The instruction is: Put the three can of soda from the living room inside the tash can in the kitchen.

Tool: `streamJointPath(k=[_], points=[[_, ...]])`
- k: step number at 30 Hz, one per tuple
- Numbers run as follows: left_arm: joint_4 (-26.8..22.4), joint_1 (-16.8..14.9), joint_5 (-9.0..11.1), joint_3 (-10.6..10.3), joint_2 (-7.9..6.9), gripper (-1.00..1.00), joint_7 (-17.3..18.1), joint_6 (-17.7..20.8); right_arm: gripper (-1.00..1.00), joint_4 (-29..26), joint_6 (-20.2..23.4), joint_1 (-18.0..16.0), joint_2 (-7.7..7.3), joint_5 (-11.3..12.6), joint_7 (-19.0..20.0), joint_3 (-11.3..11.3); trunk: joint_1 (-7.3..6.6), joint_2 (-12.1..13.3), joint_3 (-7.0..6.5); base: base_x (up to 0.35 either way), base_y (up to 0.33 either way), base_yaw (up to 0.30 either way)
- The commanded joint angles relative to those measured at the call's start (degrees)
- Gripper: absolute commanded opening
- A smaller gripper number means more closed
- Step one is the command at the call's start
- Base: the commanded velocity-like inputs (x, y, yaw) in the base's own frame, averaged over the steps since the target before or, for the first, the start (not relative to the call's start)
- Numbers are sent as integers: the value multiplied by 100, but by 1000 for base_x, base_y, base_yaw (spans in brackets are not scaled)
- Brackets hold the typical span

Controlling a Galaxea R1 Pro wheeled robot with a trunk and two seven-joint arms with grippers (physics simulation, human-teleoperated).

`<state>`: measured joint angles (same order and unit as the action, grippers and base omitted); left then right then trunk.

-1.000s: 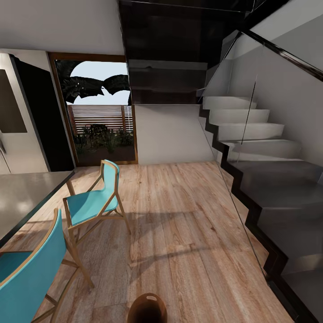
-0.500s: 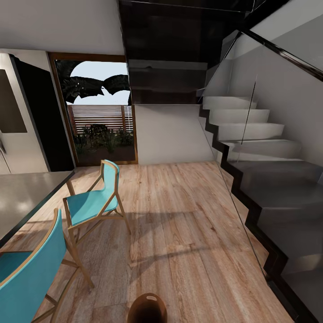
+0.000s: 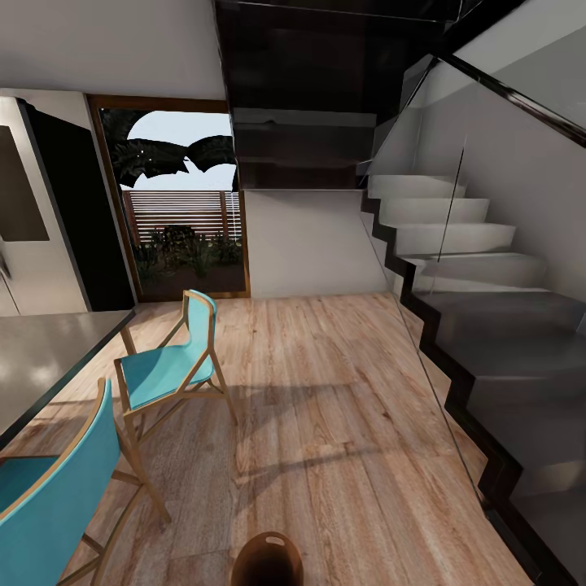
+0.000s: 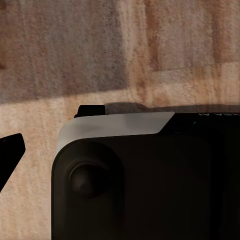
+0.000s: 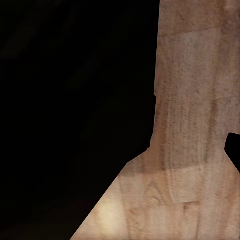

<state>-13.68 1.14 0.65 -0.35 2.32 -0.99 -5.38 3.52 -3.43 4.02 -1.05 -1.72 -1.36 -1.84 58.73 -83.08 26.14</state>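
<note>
A wide stretch of bare wood floor (image 3: 325,407) lies open down the middle, running to the glass door (image 3: 183,220) and white wall (image 3: 313,244) at the far end. On the left, two blue chairs (image 3: 167,366) and the grey tabletop (image 3: 49,354) hem that side, with the fridge (image 3: 37,220) beyond. On the right, a glass panel (image 3: 456,268) and dark stairs (image 3: 505,358) close it off. The bin (image 3: 267,561) stands on the floor at the near edge, apart from the chairs.
</note>
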Motion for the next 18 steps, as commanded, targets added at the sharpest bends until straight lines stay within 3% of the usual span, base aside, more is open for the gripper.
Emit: streamJointPath(k=[1, 18], points=[[0, 0, 0, 0, 0, 100, 0, 0, 100, 0, 0, 0, 0, 0, 0, 0, 0, 0, 0, 0, 0, 0], [0, 0, 0, 0, 0, 100, 0, 0, 100, 0, 0, 0, 0, 0, 0, 0, 0, 0, 0, 0, 0, 0]])
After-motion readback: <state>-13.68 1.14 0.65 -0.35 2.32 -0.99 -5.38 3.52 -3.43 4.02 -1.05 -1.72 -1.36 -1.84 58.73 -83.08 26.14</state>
